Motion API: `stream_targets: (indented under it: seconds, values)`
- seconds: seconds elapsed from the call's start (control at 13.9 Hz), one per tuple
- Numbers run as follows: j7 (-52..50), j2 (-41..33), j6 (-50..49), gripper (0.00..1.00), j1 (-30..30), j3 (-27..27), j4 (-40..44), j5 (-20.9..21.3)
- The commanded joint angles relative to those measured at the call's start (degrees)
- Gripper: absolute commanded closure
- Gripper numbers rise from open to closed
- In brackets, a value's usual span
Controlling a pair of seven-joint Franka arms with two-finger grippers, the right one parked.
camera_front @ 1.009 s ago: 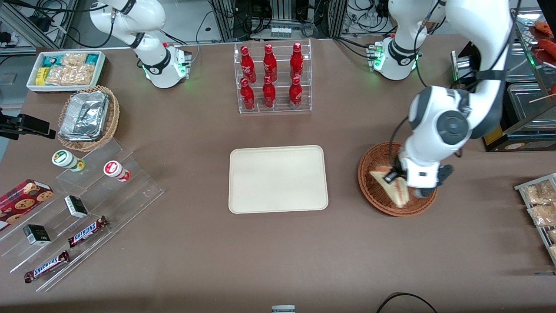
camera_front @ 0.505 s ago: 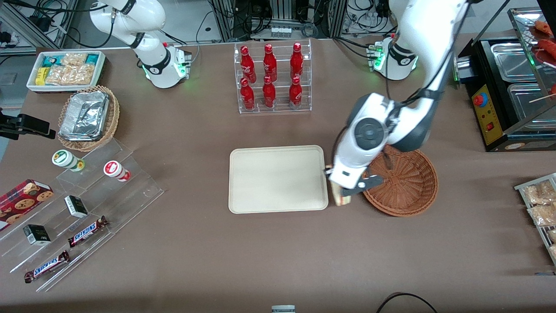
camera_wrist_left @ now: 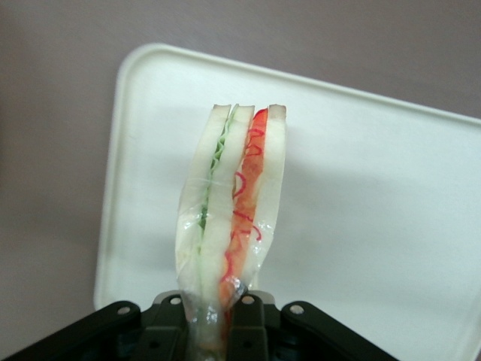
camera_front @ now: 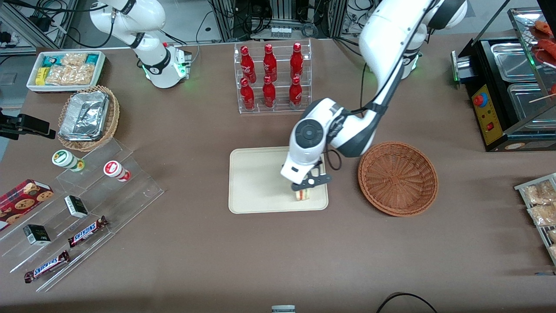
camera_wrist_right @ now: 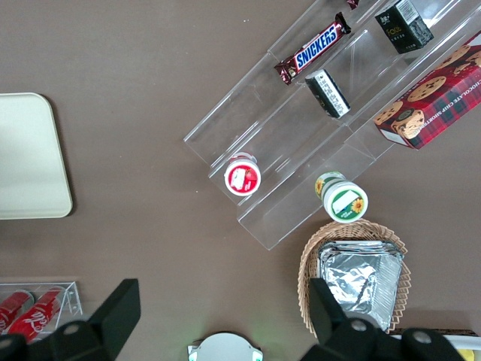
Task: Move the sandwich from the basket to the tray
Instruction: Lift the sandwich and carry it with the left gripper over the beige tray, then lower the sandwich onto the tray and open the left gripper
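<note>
Above the tray's (camera_front: 260,182) end nearest the basket (camera_front: 398,178), right of centre in the front view, the sandwich (camera_front: 303,194) hangs pinched in the gripper (camera_front: 307,186), its layered edge turned toward the front camera. Half a second earlier the sandwich was held just off the tray's rim, between tray and basket; a second ago it was still in the basket with the gripper closed on it. The basket, round and reddish-brown, now lies empty on the brown table (camera_front: 278,252), close beside the tray.

The left wrist view alone shows the grip: the black fingers (camera_wrist_left: 242,325) are pressed onto the wrapped sandwich (camera_wrist_left: 233,218) at its narrow end, and the wedge stands out from them edge-on, green filling along one seam, orange-red along the other. Cream tray (camera_wrist_left: 376,226) fills the ground under it. Whether the sandwich touches the tray cannot be told from either view.

The front view shows the wider table: a clear rack of red bottles (camera_front: 271,78) in the upper centre, farther from the camera than the tray.
</note>
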Motion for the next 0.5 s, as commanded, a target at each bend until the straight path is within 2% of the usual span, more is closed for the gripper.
stream_targets:
  seconds: [0.0, 0.43]
  values:
    - [-4.7, 4.3, -1.2, 1.00, -3.3, 0.9, 5.7, 0.0]
    - [-9.3, 7.4, 1.1, 1.00, -6.7, 1.3, 7.6, 1.5]
